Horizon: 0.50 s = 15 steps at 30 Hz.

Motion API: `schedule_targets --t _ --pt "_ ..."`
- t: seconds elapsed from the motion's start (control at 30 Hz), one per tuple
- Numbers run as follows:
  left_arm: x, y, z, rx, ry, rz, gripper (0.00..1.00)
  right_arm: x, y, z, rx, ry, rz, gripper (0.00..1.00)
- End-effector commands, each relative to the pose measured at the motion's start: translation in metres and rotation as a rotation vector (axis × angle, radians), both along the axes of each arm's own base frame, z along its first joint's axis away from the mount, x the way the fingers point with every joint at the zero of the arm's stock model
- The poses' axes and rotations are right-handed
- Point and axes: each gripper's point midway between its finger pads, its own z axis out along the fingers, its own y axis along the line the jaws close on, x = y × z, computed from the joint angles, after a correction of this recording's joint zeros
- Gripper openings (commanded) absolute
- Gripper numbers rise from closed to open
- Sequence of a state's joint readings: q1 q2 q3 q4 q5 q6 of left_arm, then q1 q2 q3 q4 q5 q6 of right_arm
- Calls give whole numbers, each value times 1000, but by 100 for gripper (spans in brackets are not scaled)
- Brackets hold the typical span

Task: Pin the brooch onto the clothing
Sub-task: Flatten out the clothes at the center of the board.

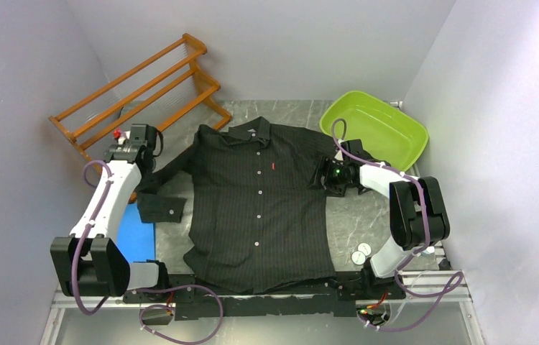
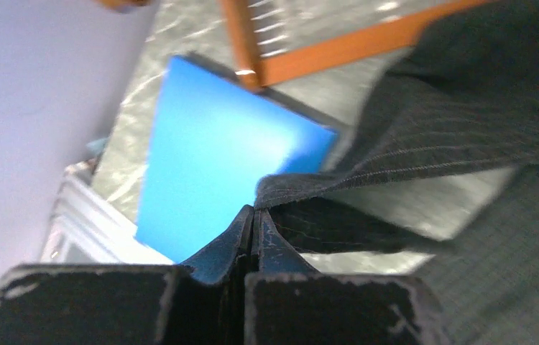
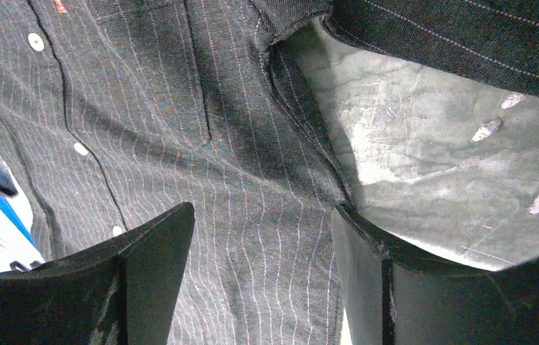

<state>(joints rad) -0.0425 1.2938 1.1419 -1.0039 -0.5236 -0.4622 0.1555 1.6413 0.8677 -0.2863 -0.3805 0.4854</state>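
The clothing (image 1: 259, 205), a black pinstriped shirt with white buttons and a tiny red chest mark, lies flat on the table, collar to the far side. My left gripper (image 1: 148, 159) is at the shirt's left sleeve, beside the rack. In the left wrist view its jaws (image 2: 254, 210) are shut, with the edge of the sleeve (image 2: 396, 154) pinched at their tips and raised off the table. My right gripper (image 1: 331, 178) hovers open over the shirt's other side by the armpit seam (image 3: 302, 136), and only fabric lies below the gap between its fingertips (image 3: 263, 210). I can make out no brooch.
A wooden rack (image 1: 137, 86) stands at the back left and a lime-green tub (image 1: 378, 129) at the back right. A blue mat (image 1: 136, 237) lies under the left sleeve's cuff. Two small white discs (image 1: 361, 252) sit by the right arm's base.
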Motion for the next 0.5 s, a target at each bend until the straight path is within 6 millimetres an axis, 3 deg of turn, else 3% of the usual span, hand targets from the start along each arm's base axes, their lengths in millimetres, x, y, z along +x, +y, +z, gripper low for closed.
schedule_targets --t 0.0,0.2,0.27,0.3,0.37,0.43,0.47 --pt "-29 61 20 217 84 162 3 -7 -18 -2 -80 13 8 75" --pt "-27 92 40 278 34 300 5 -3 -12 19 -53 -54 52 77" --pt "-22 94 47 280 29 320 14 -1 -10 31 -43 -88 65 78" --pt "-17 92 48 262 28 311 23 0 -8 38 -35 -112 77 80" --pt "-9 86 51 214 11 286 71 3 -3 55 -26 -158 91 84" --pt "-3 78 51 162 -9 248 92 9 1 72 -26 -211 111 88" --pt "1 71 49 121 -20 214 94 12 5 81 -27 -238 124 89"
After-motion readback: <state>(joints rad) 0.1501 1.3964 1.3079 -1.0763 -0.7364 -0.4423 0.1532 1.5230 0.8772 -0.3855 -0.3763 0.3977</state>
